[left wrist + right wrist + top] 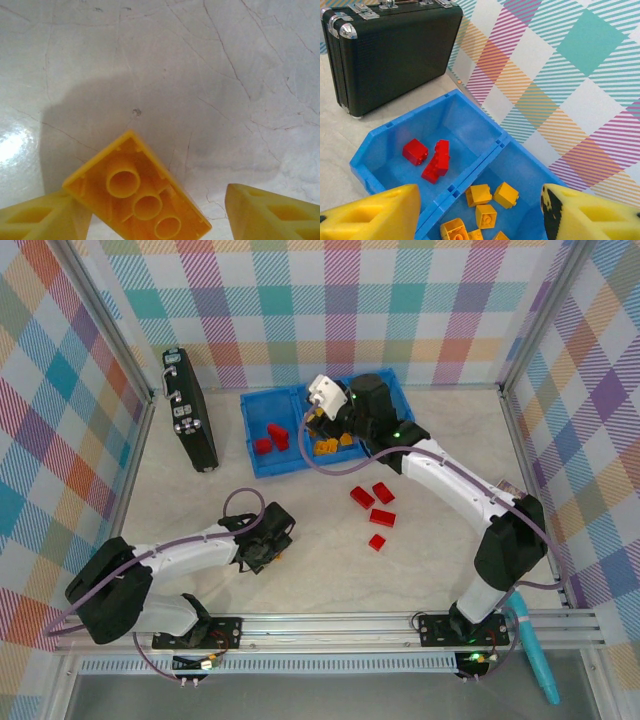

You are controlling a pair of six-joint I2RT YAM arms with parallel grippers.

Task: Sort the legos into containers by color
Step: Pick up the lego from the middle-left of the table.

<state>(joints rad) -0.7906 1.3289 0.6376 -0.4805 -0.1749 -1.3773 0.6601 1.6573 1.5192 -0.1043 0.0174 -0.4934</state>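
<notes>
Overhead looks down; right wrist close above same containers (265,405).

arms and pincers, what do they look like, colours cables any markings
The left arm and right arm match: white shells between bulky black joints, with a grey-purple cable looping along each. The left pincer and right pincer have yellow wedge fingers with recessed pockets. A white camera block sits on the right wrist. No readable markings.

Black hard case (190,410) with metal latches, standing on edge at back left of pale, crack-veined tabletop (300,570), close to plaid wall (350,300). Aluminium rail (330,625) along near edge. Teal tube-like object (535,660) at front right corner
</notes>
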